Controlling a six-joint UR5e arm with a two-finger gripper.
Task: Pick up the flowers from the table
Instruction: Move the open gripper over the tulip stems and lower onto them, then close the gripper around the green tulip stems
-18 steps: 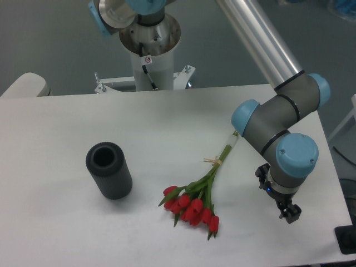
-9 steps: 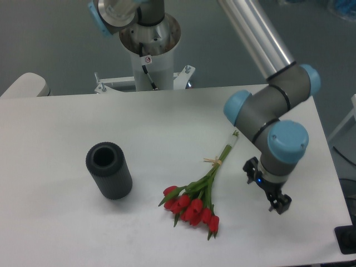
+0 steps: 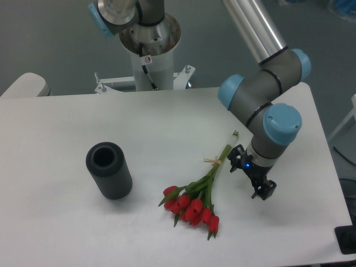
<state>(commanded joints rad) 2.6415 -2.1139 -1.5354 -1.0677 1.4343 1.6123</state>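
Better to bring the gripper (image 3: pixel 251 176), jaws apart and empty, toward nine o'clock over the flowers' (image 3: pixel 196 197) stems above the worktop (image 3: pixel 67 222).

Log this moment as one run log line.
phase: approach | gripper: right of stems, nothing held | flowers: lying on table, ungrasped | grey cylinder: left of flowers
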